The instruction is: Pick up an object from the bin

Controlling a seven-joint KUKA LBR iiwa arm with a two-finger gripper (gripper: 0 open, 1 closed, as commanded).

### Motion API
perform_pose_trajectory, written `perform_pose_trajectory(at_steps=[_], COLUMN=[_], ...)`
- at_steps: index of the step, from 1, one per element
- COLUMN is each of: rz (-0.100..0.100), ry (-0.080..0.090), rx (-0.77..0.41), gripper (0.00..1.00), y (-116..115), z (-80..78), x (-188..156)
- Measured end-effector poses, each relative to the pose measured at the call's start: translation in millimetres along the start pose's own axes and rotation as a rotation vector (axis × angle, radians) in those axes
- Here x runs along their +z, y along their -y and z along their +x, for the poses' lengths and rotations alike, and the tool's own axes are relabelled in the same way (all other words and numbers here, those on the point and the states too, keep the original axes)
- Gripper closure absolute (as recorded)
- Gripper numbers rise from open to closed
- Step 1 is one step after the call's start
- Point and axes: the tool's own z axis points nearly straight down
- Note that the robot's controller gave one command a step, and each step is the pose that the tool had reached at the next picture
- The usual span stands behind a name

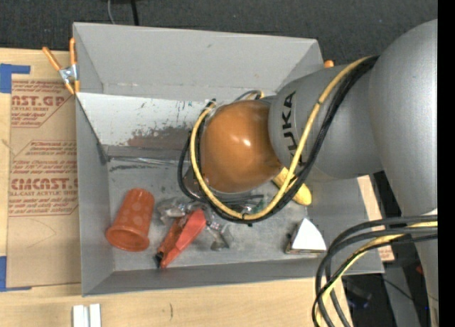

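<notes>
Camera view: grey metal bin (213, 55) holds a few loose things; silver arm's orange dome wrist cover (238, 146) sits low over the bin middle; gripper (197, 219) is under it, right at a red elongated plastic piece (178, 239) on the front floor; can't tell whether it's spread or clamped, and contact with the red piece is unclear; orange plastic cup (131, 219) lies on its side at view's left; white wedge-shaped piece (309, 237) lies apart at view's right; judged: arm down in bin, nothing lifted; grasp and lift not yet done.
</notes>
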Motion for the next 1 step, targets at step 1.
perform_pose_trajectory(at_steps=[1], rz=[0.004], ry=[0.005], rx=[0.086], gripper=[1.0], y=[-2.3], z=[2.7], x=[23.5])
